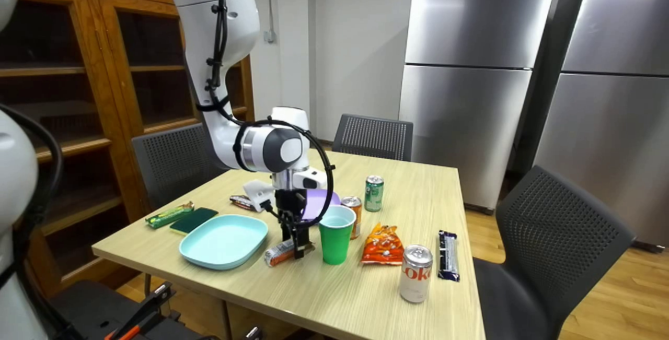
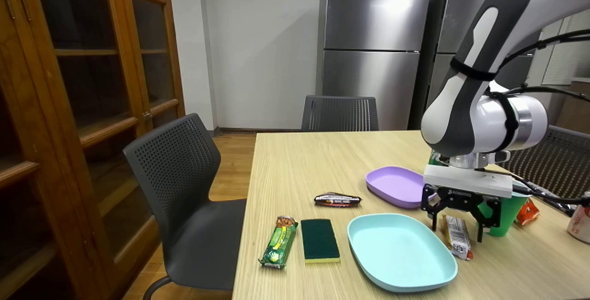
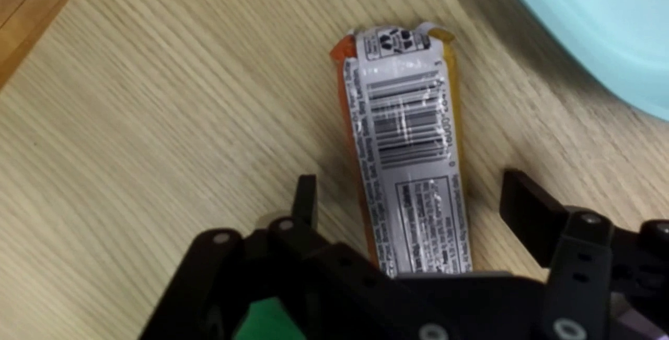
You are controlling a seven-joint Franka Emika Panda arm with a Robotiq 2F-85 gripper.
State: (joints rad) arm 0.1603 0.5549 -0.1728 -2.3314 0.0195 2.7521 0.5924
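The pale wood-grain table (image 1: pixel 418 199) carries a light-blue rounded plate (image 1: pixel 222 241), a silver-and-orange wrapped bar (image 3: pixel 410 157), a tall green cup (image 1: pixel 335 243) and, partly hidden, probably an orange metal can (image 1: pixel 358 220).

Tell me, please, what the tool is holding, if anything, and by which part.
Nothing is held: the tool stands open, with gaps on both sides of the wrapped bar.
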